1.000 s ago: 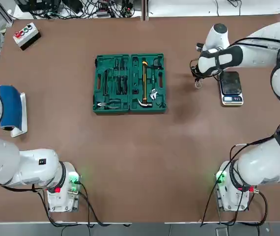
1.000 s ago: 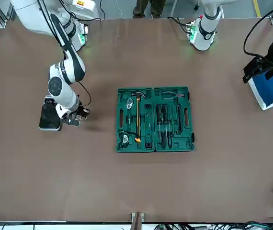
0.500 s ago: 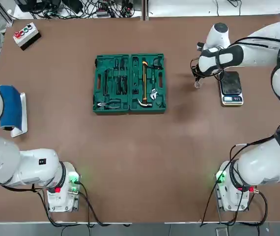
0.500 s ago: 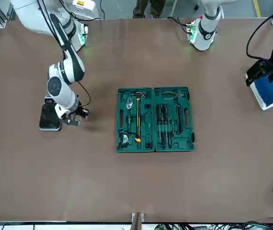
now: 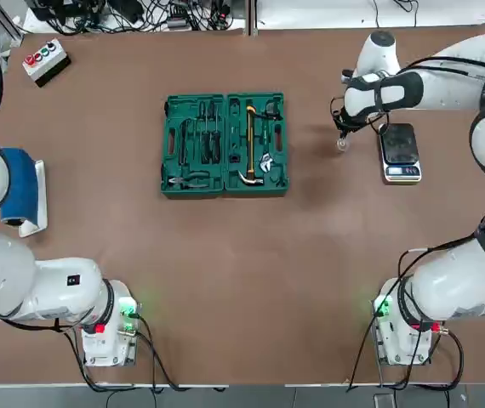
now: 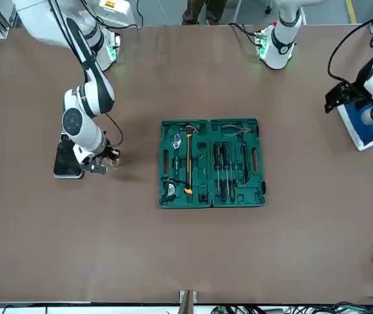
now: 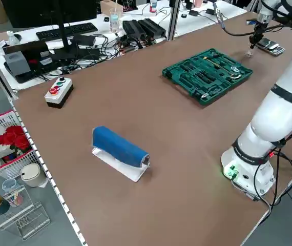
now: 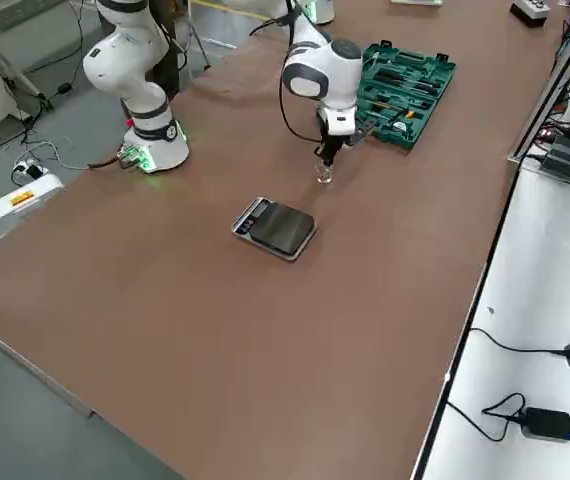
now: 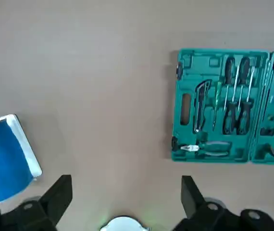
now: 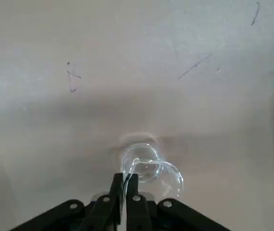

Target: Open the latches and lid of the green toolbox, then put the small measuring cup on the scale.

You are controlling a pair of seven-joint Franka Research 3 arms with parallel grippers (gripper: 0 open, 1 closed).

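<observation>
Measuring cup [image 10: 149, 169] sits pinched by its rim in our right claw [image 10: 125, 185], just beside the scale [image 5: 399, 148] so the carry is short. Toolbox [image 5: 225, 144] lies open, well off. Our left claw [image 9: 122, 199] hangs spread, idle.

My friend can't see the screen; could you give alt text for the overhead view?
The right gripper pinches a small measuring cup beside a scale. A green toolbox lies open mid-table; the left gripper is out of frame.
</observation>
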